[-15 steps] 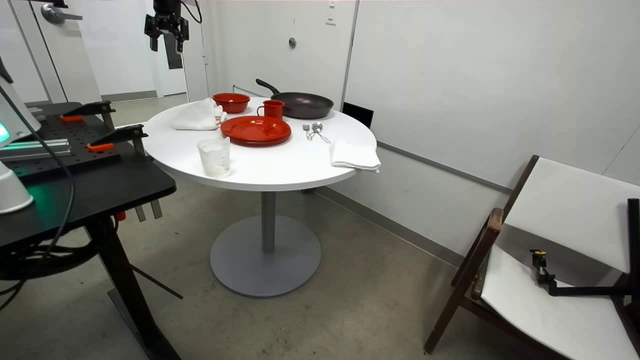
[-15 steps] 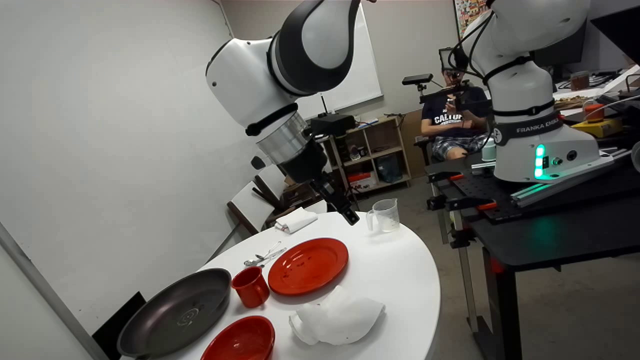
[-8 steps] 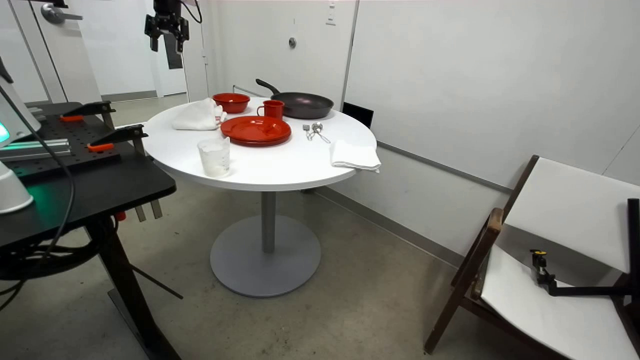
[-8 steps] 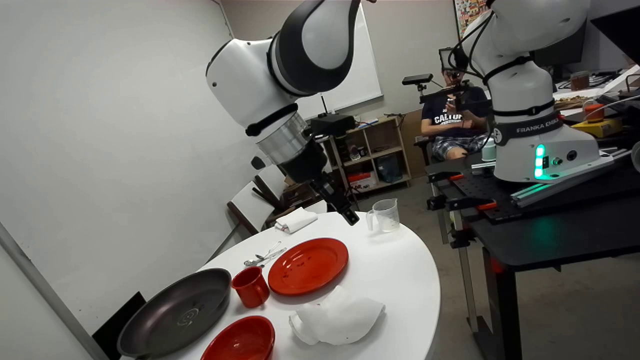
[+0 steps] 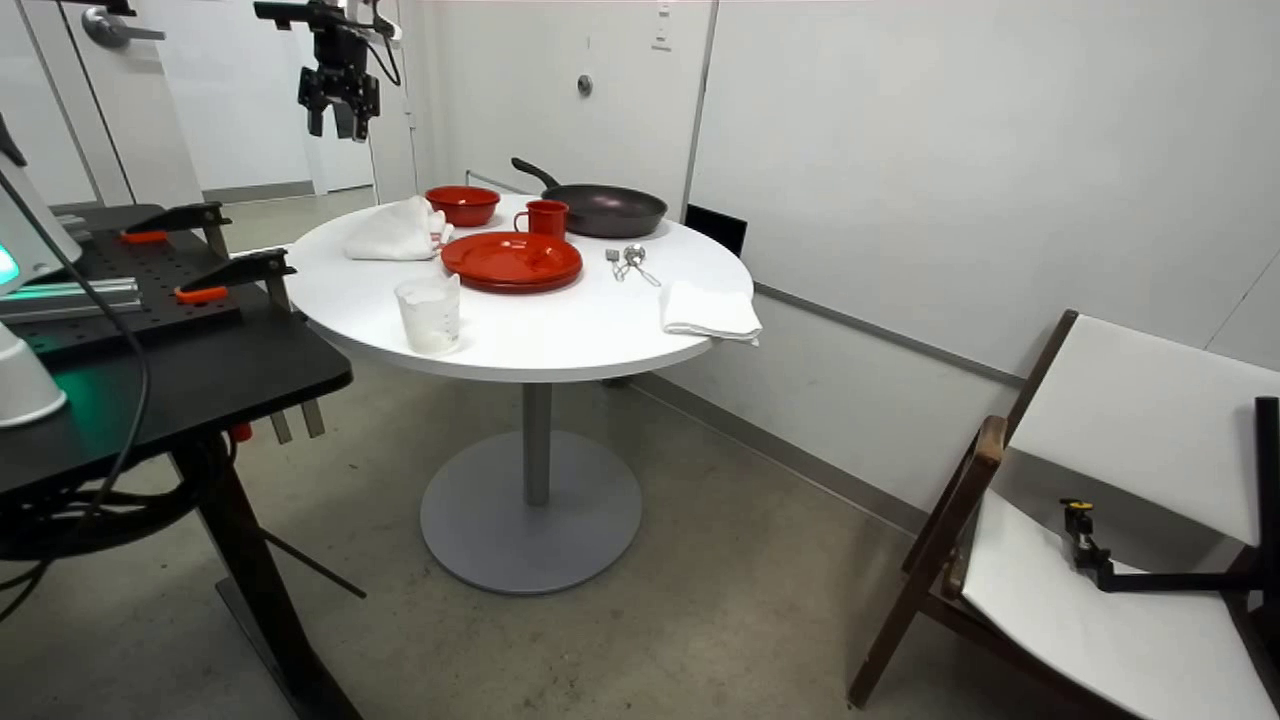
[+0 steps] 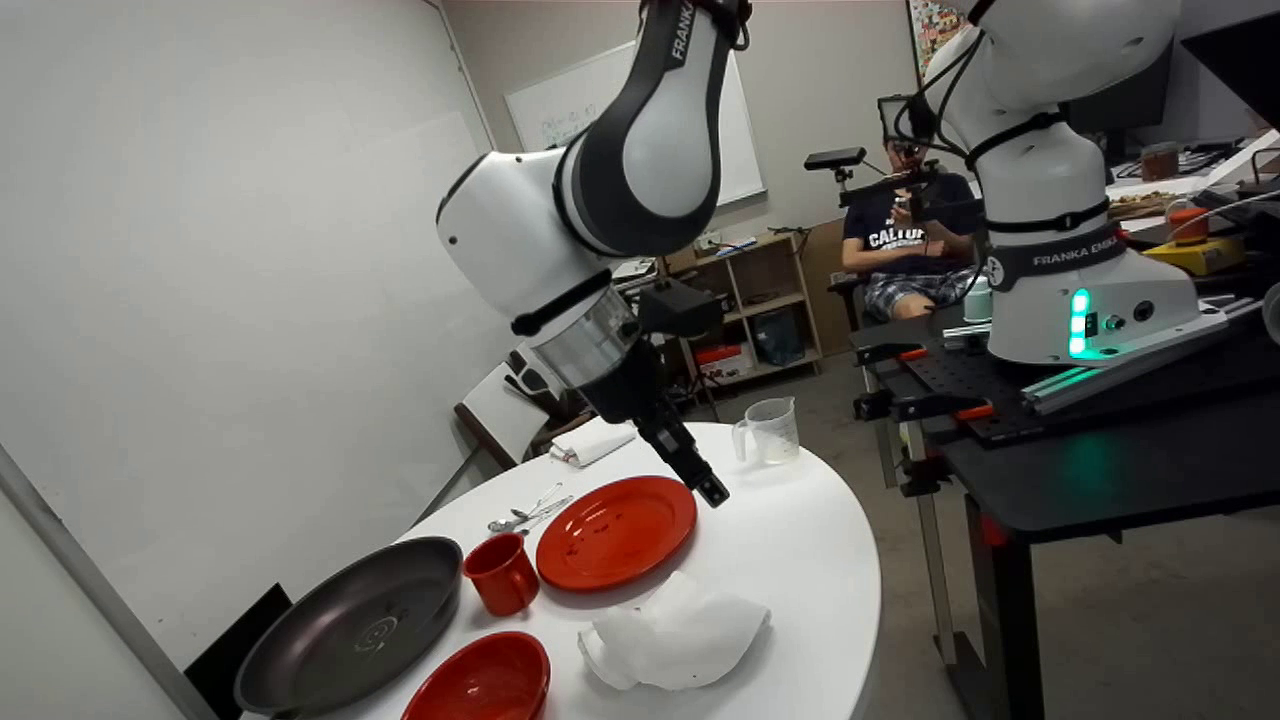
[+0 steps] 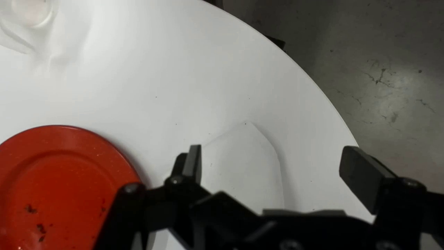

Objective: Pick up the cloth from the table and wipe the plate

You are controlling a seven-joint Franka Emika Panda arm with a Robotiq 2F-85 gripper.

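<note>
The gripper (image 7: 272, 151) hangs above the round white table (image 6: 810, 540), its two fingers (image 7: 360, 177) spread wide apart, and it has hold of nothing. The small white cloth (image 6: 690, 640) lies below on the tabletop, loosely folded and rather rumpled, and the gripper is apart from it. In the wrist view the cloth shows in the gap between the fingers, with part of it hidden behind the gripper's own body. It sits just beside the wide red plate (image 6: 618, 530), though I can't tell whether the two touch. The plate lies flat, with dark bits (image 7: 40, 228) scattered over its face.

A red mug (image 6: 500, 578) stands close by the plate, and a deeper red bowl (image 6: 482, 682) is near the mug and the cloth. Past the mug I see a black pan (image 6: 350, 630), and on the plate's side away from the cloth lie a few small metal utensils (image 5: 634, 255). A clear measuring jug (image 6: 772, 432) stands upright near the table's rim; a second white cloth (image 5: 710, 313), folded, pokes a little over that rim farther round. The white and black arm (image 6: 665, 165) reaches down over the table, its base (image 6: 1090, 290) standing on a black desk (image 6: 1160, 470), and at the back a person (image 6: 905, 240) sits
</note>
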